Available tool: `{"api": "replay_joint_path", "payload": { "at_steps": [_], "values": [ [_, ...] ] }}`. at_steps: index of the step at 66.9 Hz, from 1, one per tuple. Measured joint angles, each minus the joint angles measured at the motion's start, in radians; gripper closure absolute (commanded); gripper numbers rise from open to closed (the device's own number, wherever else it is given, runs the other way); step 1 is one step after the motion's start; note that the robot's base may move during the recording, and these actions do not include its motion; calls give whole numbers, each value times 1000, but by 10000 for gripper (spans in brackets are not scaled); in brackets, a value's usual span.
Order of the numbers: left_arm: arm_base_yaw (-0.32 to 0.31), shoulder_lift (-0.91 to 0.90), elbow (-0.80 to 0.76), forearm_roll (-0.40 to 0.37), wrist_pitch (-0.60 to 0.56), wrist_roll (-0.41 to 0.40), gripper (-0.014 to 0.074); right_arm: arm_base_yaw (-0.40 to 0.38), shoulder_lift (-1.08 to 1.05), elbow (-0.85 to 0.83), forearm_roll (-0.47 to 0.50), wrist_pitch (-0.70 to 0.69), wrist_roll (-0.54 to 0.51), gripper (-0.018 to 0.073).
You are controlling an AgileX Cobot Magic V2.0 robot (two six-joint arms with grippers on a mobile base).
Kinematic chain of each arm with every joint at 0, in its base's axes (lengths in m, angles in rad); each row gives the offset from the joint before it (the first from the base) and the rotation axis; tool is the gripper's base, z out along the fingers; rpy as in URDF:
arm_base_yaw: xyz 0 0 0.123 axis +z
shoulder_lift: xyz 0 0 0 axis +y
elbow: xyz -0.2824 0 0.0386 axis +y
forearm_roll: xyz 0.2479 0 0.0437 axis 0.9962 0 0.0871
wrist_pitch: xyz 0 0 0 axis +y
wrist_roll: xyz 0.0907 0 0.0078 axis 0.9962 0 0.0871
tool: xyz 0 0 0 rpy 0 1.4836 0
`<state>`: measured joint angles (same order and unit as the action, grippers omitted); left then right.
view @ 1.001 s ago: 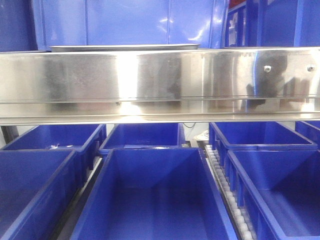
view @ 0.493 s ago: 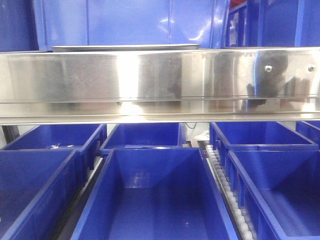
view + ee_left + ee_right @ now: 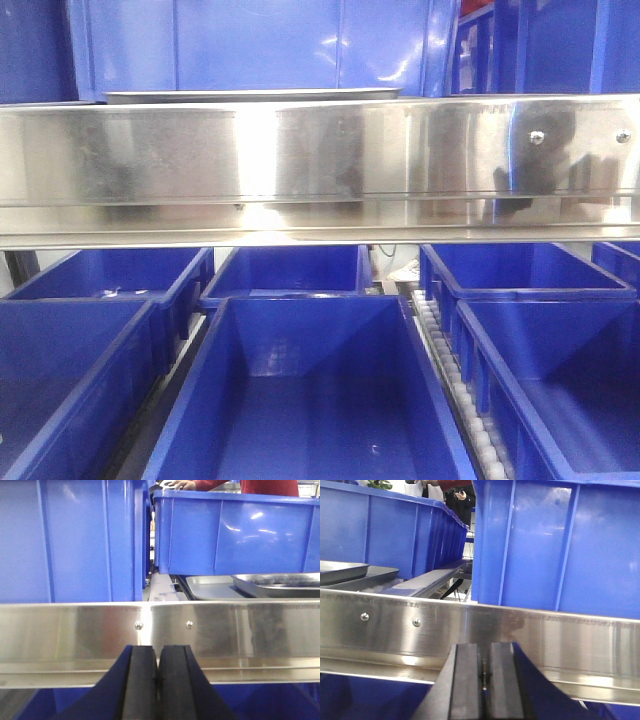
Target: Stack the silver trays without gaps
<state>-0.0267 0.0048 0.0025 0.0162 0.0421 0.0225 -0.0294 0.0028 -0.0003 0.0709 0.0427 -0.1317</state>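
**Stacking not complete**

Left pincer (image 3: pixel 158 685) and right pincer (image 3: pixel 485 680) are both closed on nothing, below the rail (image 3: pixel 320 165). Two silver trays (image 3: pixel 280 582) lie overlapping behind it, upper one offset, not nested. Seating flush remains.

Front view: the silver tray (image 3: pixel 250 96) rim behind the steel rail (image 3: pixel 320 170) sits fractionally right of its position two frames back; the shift is barely perceptible.
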Motion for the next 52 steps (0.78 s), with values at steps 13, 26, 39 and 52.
{"api": "replay_joint_path", "payload": {
  "at_steps": [13,26,39,52],
  "values": [
    [0,0,0,-4,0,0,603,0,0,0,0,0,0,581],
    [0,0,0,-4,2,0,603,0,0,0,0,0,0,581],
    [0,0,0,-4,2,0,603,0,0,0,0,0,0,581],
    [0,0,0,-4,2,0,603,0,0,0,0,0,0,581]
  ]
}}
